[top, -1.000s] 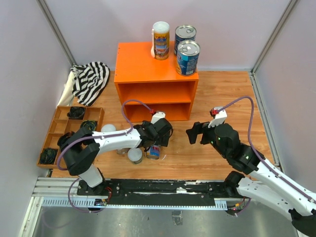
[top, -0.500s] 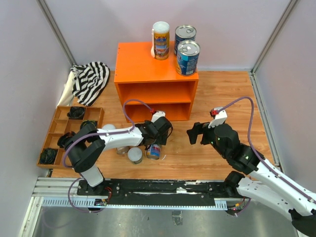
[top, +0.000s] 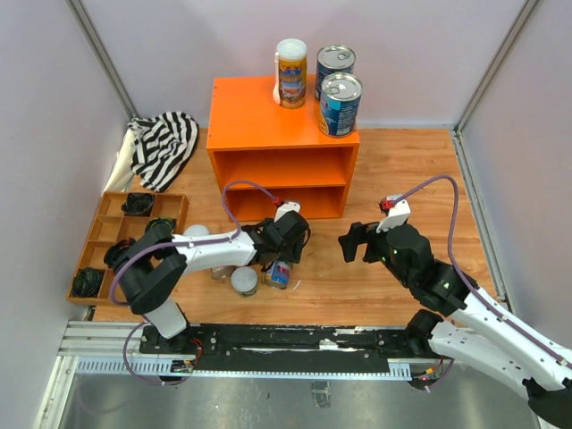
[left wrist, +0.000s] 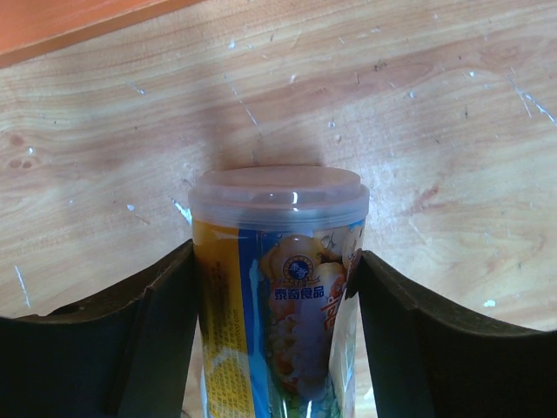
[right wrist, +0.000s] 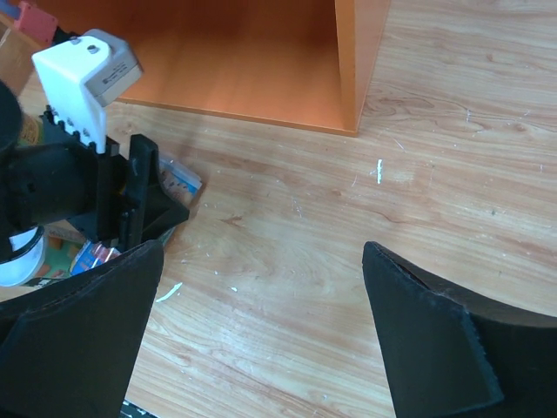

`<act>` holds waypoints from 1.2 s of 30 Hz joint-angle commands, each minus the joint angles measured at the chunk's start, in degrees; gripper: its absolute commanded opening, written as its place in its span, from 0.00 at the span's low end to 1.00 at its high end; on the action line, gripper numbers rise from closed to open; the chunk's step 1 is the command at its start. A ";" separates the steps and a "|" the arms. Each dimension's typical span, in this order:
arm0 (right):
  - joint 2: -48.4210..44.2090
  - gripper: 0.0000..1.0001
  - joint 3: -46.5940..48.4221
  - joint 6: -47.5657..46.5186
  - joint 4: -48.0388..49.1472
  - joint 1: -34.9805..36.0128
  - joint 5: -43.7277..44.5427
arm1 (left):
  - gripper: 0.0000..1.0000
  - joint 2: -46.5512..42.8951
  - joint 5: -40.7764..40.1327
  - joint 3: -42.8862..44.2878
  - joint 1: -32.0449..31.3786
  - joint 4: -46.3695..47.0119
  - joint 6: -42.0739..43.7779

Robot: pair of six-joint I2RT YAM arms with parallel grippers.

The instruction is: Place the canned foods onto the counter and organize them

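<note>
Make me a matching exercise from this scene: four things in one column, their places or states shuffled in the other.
Things:
1. blue-labelled cans
2. clear-lidded slim can
3. striped cloth
4. right pincer

Places or states:
A. open over the bare wooden surface
B. on top of the orange counter
C. between the two sides of the left pincer
D. heaped to the left of the counter

Pairs: 1-B, 2-C, 3-D, 4-A
</note>
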 commanded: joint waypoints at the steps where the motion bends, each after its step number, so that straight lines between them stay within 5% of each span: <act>1: -0.91 0.97 -0.92 -0.46 -0.43 0.16 1.82 | 0.01 -7.93 0.96 -2.18 -1.24 5.04 1.80; 18: -1.07 0.97 -0.15 -0.47 -0.98 0.16 2.18 | 0.00 -26.17 -7.25 -4.34 -8.50 9.47 6.95; 28: -0.93 0.97 0.23 -0.89 -1.20 0.12 2.85 | 0.00 -33.06 -19.77 4.87 -15.28 4.81 9.85; 36: -1.49 0.97 -0.50 -0.55 -0.94 0.19 2.85 | 0.00 -36.58 -27.21 9.83 -18.94 10.28 16.91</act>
